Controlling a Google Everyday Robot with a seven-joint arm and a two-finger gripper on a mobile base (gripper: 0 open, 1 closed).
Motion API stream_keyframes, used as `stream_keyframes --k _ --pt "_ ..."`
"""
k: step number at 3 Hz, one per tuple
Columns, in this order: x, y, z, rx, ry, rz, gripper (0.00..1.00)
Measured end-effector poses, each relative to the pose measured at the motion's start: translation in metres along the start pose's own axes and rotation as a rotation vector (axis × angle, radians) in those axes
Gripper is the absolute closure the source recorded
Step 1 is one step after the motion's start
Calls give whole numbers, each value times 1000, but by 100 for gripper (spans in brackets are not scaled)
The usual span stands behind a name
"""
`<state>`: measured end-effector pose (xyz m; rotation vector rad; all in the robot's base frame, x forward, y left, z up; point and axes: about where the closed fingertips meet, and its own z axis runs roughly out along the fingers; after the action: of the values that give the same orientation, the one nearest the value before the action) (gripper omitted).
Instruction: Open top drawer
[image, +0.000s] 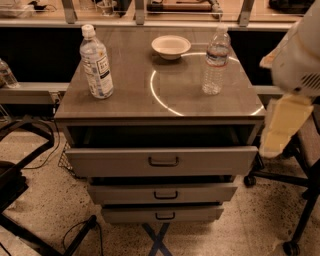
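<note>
The top drawer (161, 161) is the widest of three grey drawers in a cabinet, with a dark bar handle (163, 161) at its centre. It stands pulled out, with a dark gap showing behind its front under the cabinet top. My gripper (282, 125) is the cream-coloured part hanging from the white arm (300, 55) at the right edge. It is beside the cabinet's right front corner, apart from the drawer and its handle.
On the cabinet top (130, 100) stand a labelled water bottle (96, 62) at the left, a clear bottle (216, 61) at the right and a white bowl (171, 46) at the back. The two narrower drawers (162, 193) sit below. Chair legs and cables lie on the floor on both sides.
</note>
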<state>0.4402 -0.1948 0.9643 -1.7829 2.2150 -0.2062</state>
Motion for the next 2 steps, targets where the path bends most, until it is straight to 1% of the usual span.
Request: stream_keyframes --k 1,2 --pt "-8 17 39 -35 85 -24 0" --pt "-17 34 94 -101 139 -47 0"
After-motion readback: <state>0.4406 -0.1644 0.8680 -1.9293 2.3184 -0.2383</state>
